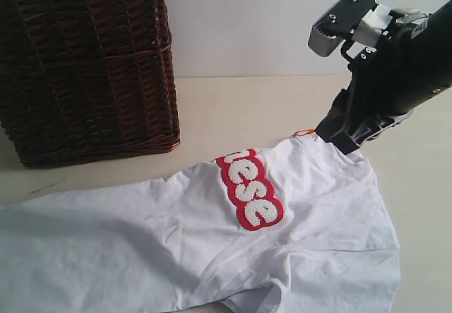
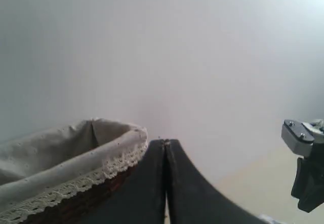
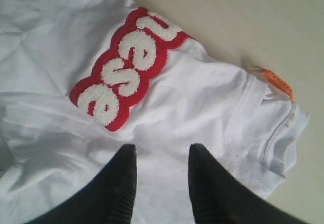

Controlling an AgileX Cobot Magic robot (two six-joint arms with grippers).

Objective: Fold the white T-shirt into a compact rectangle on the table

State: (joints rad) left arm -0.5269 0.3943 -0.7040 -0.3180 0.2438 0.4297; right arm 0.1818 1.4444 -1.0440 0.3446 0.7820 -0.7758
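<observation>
My right gripper is hanging empty, jaws apart, just over the white T-shirt lying rumpled on the table. It is looking soft and limp; I am judging its collar the best pinch. My left gripper is clenched, raised.

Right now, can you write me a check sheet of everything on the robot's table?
Surface: table, pale cream wood-grain.
Job's things: white T-shirt, rumpled, partly folded over; red lettering shows "nese"; orange tag by the collar.
Clutter: dark wicker basket with lace-edged liner, beside the shirt.
Grippers: right gripper open over the shirt near the collar; left gripper shut, empty, up near the basket.
Cables: nothing seen.
Surroundings: plain white wall.
</observation>
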